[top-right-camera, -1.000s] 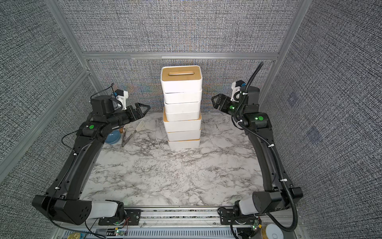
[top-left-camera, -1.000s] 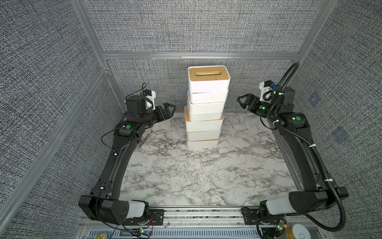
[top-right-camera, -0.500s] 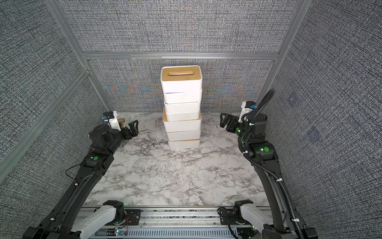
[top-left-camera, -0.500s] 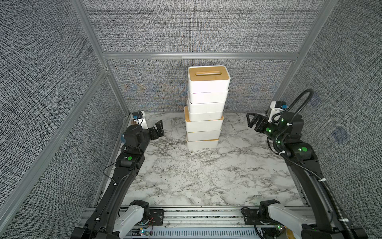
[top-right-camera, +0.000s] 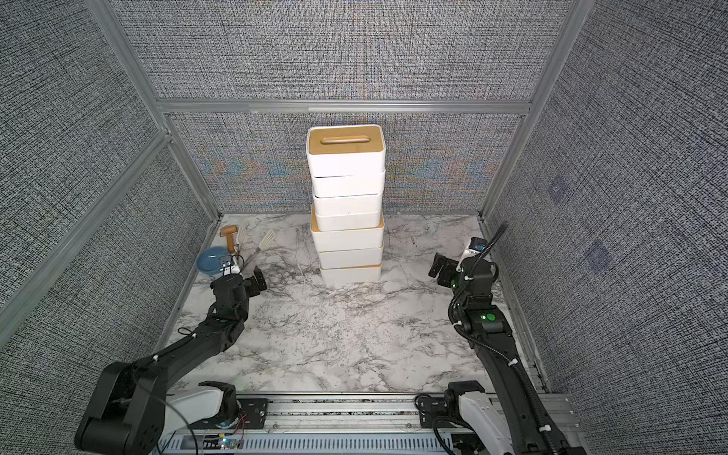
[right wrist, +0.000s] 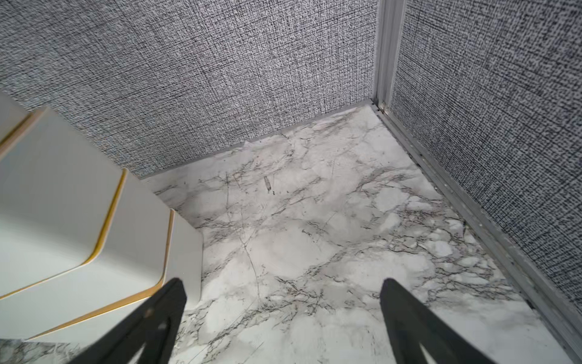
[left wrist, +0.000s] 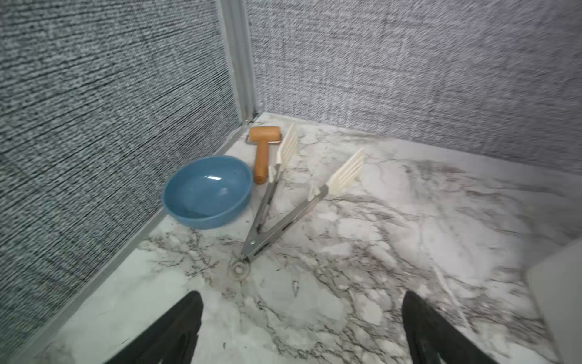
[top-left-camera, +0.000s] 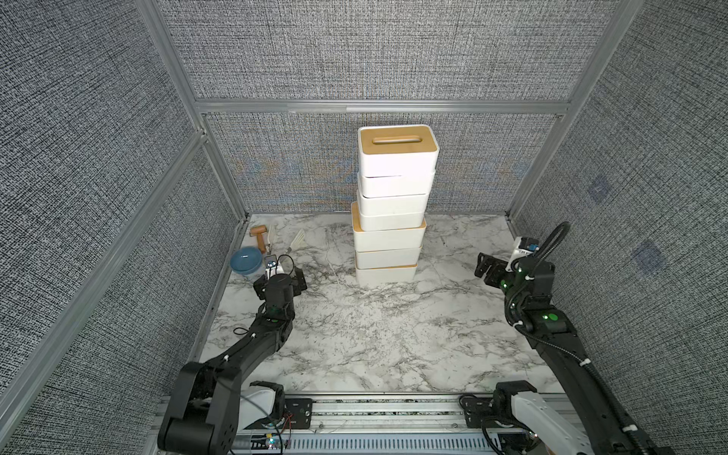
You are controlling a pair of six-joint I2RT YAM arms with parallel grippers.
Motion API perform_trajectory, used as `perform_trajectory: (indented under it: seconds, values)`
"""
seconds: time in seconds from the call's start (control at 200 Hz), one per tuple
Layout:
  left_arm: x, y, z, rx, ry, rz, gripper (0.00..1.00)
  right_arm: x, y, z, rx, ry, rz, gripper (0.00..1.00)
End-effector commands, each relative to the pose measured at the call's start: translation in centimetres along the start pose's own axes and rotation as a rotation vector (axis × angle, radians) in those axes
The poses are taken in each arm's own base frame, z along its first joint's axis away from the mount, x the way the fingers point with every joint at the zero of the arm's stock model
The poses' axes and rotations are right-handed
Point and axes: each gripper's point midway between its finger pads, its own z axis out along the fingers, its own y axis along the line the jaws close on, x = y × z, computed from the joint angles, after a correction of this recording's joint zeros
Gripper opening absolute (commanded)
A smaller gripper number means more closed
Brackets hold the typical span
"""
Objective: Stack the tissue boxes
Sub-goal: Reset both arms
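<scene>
Holding the left claw [left wrist: 302, 294] and the right claw [right wrist: 282, 282] wide open and empty, low at both sides. Seeing all seven tissue boxes [top-left-camera: 392, 220] standing as one slightly uneven tower at the back middle of the table [top-left-camera: 374, 335]. Judging them light, stiff, smooth-walled, probably slipping easily; taking hold best across the white walls, under the lid [top-right-camera: 335, 150]. Finding no brand, label or writing readable anywhere.

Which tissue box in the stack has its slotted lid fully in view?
The topmost tissue box: its slotted tan lid is wholly exposed, while each box below is covered by the one above.
</scene>
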Motion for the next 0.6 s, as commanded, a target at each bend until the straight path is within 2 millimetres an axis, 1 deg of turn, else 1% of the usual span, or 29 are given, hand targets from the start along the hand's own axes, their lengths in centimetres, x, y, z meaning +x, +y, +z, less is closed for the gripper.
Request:
perform_trajectory:
  seconds: [0.0, 0.045, 0.105, 0.145, 0.24, 0.28, 0.33, 0.38, 0.43, 0.485, 0.525, 0.595]
  values:
    - [-3.9, 0.8, 0.7, -0.091, -0.162, 0.008, 1.0, 0.1, 0.1, 0.1, -0.037, -0.037, 0.002, 0.99]
    - [-4.3, 0.7, 0.9, -0.099, -0.199, 0.042, 1.0, 0.2, -0.1, 0.0, -0.041, -0.062, 0.005, 0.99]
    - [-4.4, 1.3, 1.4, -0.144, -0.213, 0.05, 0.99, 0.5, -0.6, 0.0, -0.037, -0.087, 0.006, 0.99]
    - [-4.3, 1.0, 1.7, -0.133, -0.206, 0.068, 0.99, 0.8, -1.0, 0.0, -0.025, -0.09, 0.006, 0.99]
    - [-4.1, 0.7, 1.7, -0.112, -0.19, 0.071, 1.0, 1.5, -2.0, 0.3, 0.009, -0.079, 0.009, 0.99]
    - [-4.2, 0.8, 1.4, -0.109, -0.204, 0.067, 1.0, 1.9, -2.5, 0.5, 0.029, -0.077, 0.006, 0.99]
    - [-4.2, 1.1, 1.6, -0.122, -0.192, 0.067, 1.0, 2.4, -3.3, 0.6, 0.061, -0.075, 0.007, 0.99]
    - [-3.2, 0.8, 2.1, -0.11, -0.113, 0.082, 0.99, 2.7, -3.9, 0.7, 0.079, -0.076, 0.023, 0.99]
    - [-2.4, 0.2, 2.0, -0.068, -0.067, 0.103, 0.99, 3.1, -4.0, 0.6, 0.076, -0.073, 0.037, 0.99]
    - [-2.3, -0.2, 1.2, -0.015, -0.085, 0.112, 0.99, 3.4, -3.9, 0.4, 0.063, -0.079, 0.032, 1.0]
    - [-2.3, 0.1, 0.8, -0.018, -0.121, 0.108, 0.99, 3.8, -4.1, 0.4, 0.061, -0.082, 0.032, 0.99]
    - [-2.0, 0.8, 1.0, -0.053, -0.151, 0.138, 0.99, 4.5, -4.3, 0.5, 0.062, -0.083, 0.038, 0.99]
